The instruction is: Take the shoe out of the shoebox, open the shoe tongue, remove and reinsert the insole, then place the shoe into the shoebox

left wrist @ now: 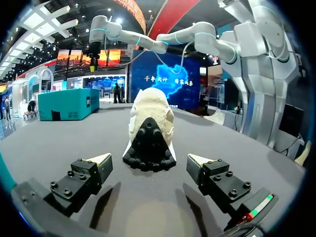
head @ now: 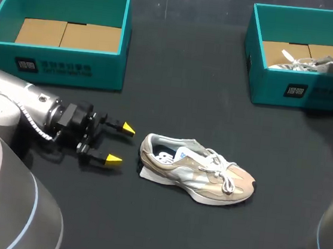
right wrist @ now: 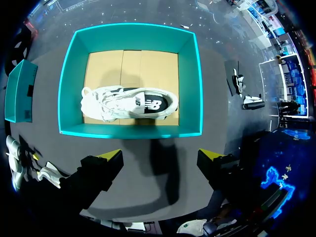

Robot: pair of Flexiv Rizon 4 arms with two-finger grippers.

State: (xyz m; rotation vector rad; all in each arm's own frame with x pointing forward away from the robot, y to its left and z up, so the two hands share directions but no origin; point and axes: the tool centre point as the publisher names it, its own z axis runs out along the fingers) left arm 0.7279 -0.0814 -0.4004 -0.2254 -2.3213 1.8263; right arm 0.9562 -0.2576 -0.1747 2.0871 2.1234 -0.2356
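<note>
Left gripper [head: 119, 144] gapes wide just behind the beige-and-grey laced sneaker [head: 200, 173], upright on the dark table [head: 160, 232] (heel toward the tips), long axis crosswise, toe pointing right. Right gripper [right wrist: 163, 158] hangs spread above a teal cardboard shoebox [right wrist: 190, 84].

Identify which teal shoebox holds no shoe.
The left shoebox, behind the left gripper: only bare cardboard inside. The right shoebox holds a white shoe.
</note>
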